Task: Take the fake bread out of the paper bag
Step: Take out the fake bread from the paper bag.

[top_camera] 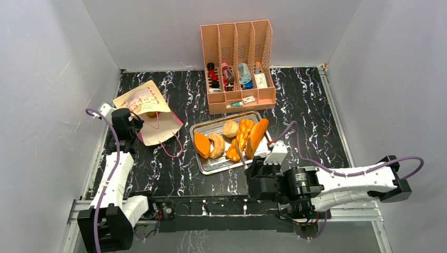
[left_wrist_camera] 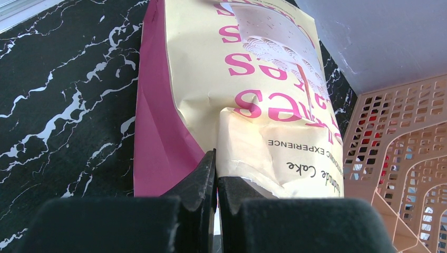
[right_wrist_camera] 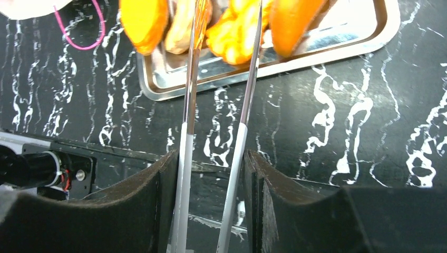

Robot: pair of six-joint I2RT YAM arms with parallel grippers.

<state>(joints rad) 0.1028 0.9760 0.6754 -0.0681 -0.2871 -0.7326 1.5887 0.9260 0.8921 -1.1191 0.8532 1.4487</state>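
- Top view: the paper bag (top_camera: 150, 108) is held open at the left of the black marbled table (top_camera: 316, 116). Orange fake bread pieces (top_camera: 253, 136) fill a steel tray (top_camera: 208, 166) at centre, with a peach organizer (top_camera: 237, 37) behind.
- Left wrist view alone shows the left gripper (left_wrist_camera: 216, 163) pinched closed on the bag's cream edge beside its magenta side panel.
- Right wrist view alone shows the right gripper (right_wrist_camera: 211, 155) clamping metal tongs (right_wrist_camera: 188, 105), their tips spread over the tray's bread.
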